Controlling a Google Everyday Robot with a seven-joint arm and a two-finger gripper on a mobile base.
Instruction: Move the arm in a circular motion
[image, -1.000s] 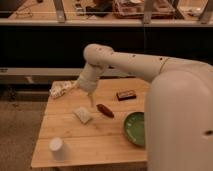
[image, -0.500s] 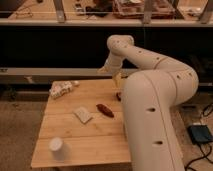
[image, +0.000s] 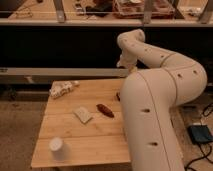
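The glossy white arm (image: 160, 75) fills the right half of the camera view. Its thick segments rise from the lower right, bend at a bulbous joint (image: 131, 40) near the top, and turn down to a narrow pale-yellowish tip. That tip is the gripper (image: 121, 63). It hangs above the back right edge of the wooden table (image: 75, 130), clear of everything on it. It holds nothing that I can see.
On the table are a white cup (image: 56, 145) at front left, a pale flat packet (image: 83, 114), a red-brown oblong item (image: 105, 110), and a crumpled white bag (image: 62, 88) at back left. A dark shelf unit (image: 60, 45) stands behind. A blue box (image: 200, 133) lies on the floor at right.
The arm has swung right and back. Its tip moved from above the table's middle to the back right edge. The arm's body now hides the table's right side and the green plate.
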